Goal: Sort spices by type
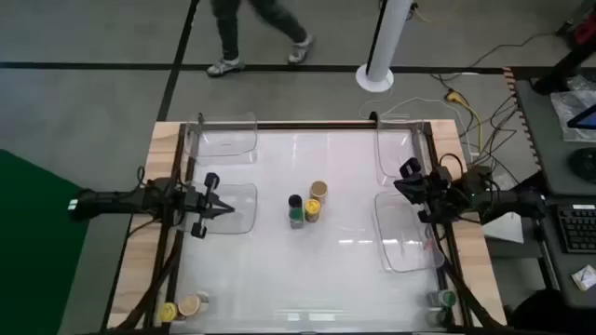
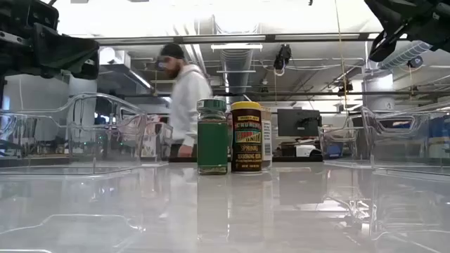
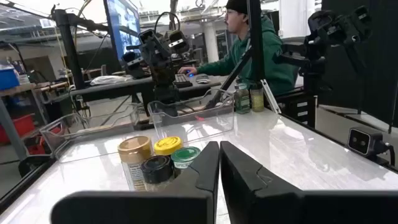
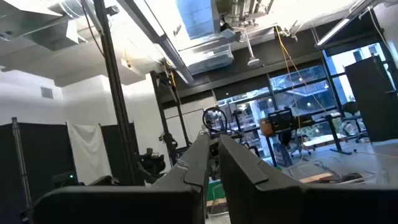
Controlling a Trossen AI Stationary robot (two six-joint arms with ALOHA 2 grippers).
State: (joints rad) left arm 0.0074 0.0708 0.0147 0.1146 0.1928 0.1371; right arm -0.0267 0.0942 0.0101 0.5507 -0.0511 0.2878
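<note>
A cluster of spice jars (image 1: 307, 205) stands upright on its bases at the table's middle. In the left wrist view it shows a tan lid (image 3: 135, 149), a yellow lid (image 3: 166, 145), a green lid (image 3: 185, 155) and a black lid (image 3: 155, 167). Two more jars (image 1: 179, 308) stand at the near left corner and two green-lidded ones (image 1: 443, 300) at the near right corner. My left gripper (image 1: 226, 209) (image 3: 219, 155) is shut, level, left of the cluster and pointing at it. My right gripper (image 1: 402, 183) (image 4: 211, 146) is shut, raised at the right side and tipped upward.
Clear plastic trays sit at the far left (image 1: 223, 140), middle left (image 1: 240, 207), far right (image 1: 399, 149) and middle right (image 1: 405, 240). Bare white tabletop surrounds the middle cluster. A person walks past the far edge (image 1: 251, 33); another sits at a desk beyond the table (image 3: 249, 43).
</note>
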